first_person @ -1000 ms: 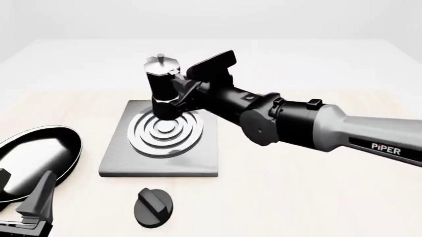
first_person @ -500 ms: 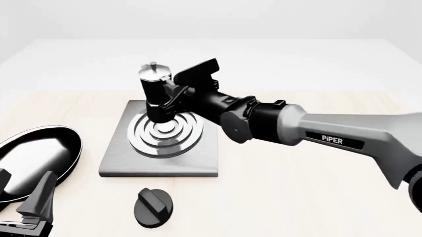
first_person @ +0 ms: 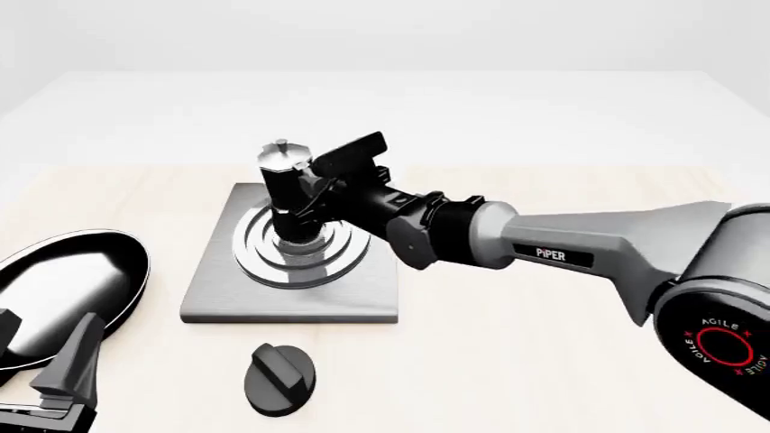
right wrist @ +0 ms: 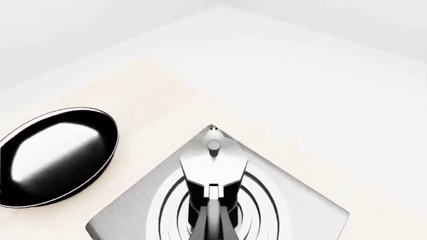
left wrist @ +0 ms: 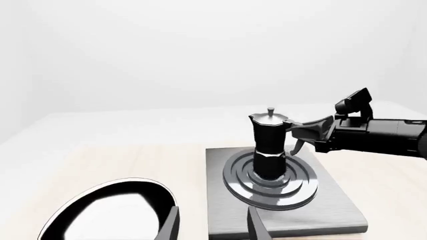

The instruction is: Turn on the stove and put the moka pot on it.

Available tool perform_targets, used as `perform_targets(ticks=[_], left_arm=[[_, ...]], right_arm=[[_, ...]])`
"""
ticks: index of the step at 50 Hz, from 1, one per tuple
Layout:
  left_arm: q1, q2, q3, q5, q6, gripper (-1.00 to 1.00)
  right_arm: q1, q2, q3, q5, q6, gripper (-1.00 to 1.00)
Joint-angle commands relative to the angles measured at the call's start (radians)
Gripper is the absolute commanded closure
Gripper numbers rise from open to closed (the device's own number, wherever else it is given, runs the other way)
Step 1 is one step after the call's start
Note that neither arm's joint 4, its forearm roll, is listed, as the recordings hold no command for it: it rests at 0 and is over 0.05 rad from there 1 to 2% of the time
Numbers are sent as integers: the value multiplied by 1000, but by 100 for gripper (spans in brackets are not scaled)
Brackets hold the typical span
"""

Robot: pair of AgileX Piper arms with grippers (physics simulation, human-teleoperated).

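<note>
right end effector (first_person: pixel 310 191) clamps moka pot (first_person: pixel 287 194) handle

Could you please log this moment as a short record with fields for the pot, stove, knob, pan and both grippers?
pot: black-and-silver faceted moka pot, upright on the stove rings
stove: flat square grey metal plate with raised silver rings
knob: small black round knob, on the table near the stove's front edge
pan: shiny black frying pan, left of the stove
right gripper: shut on the pot's handle
left gripper: open, beside the pan
</note>
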Motion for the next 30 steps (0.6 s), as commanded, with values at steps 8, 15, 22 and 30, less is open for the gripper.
perform_targets(ticks=[8,15,22,30], left_arm=[[0,0,0,1,-1,-100],[-1,0,0,0,1,-100],[-1,0,0,0,1,-100],[-1,0,0,-1,3,-100]], right_arm=[[-11,46,7,-36,14,100],[-10,53,27,-52,20,100],[-9,64,49,-67,27,100],[-14,54,64,-60,35,-100]])
